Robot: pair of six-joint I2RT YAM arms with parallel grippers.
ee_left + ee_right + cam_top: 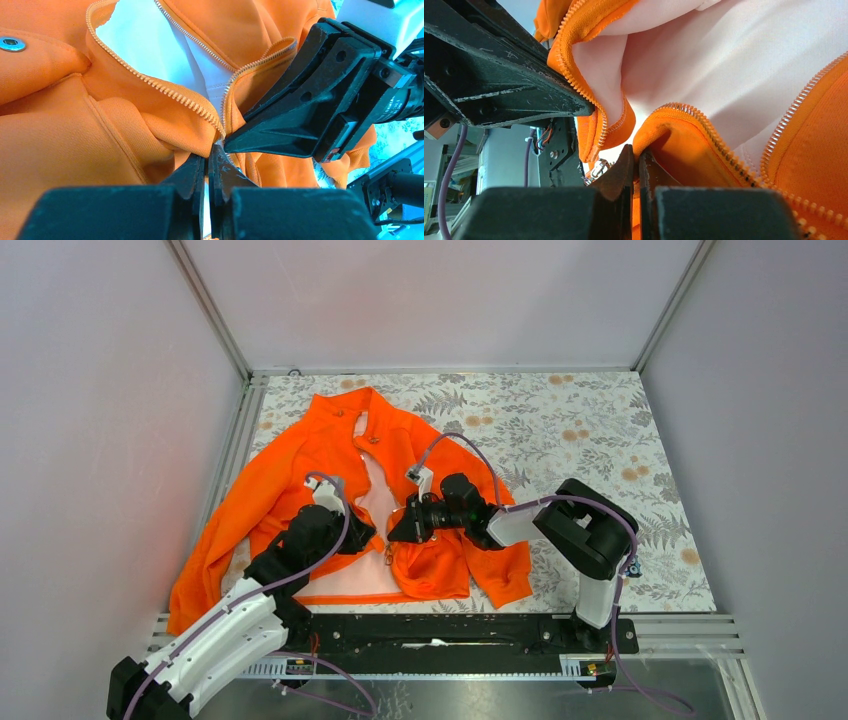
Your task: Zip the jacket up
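Top external view: both arms leaned in over the lower middle of the frame. The left one stretched up from the bottom-left corner. The right one was bent at the elbow on the right, forearm running leftward. The left gripper (362,536) and right gripper (398,530) sat tip to tip, nearly touching.

The jacket (300,470) lay flat on the left half of the flowery table (600,440). Its collar (352,405) pointed at the top of the frame and its hem at the bottom, so the long axis ran up-down. The front was open, with the pale lining (375,500) showing.

The wrist cams showed what the overhead couldn't. In the left wrist view, its fingers (192,175) were pinched together at the bottom, right on the fabric edge below the zipper teeth (165,90). A snap (11,44) sat at the upper left.

In the right wrist view, that gripper's fingers (624,167) were clamped just as tight on the other front edge, orange cloth between them. A small silver zipper pull (596,170) dangled just left of the tips. The two rows of teeth looked apart there.
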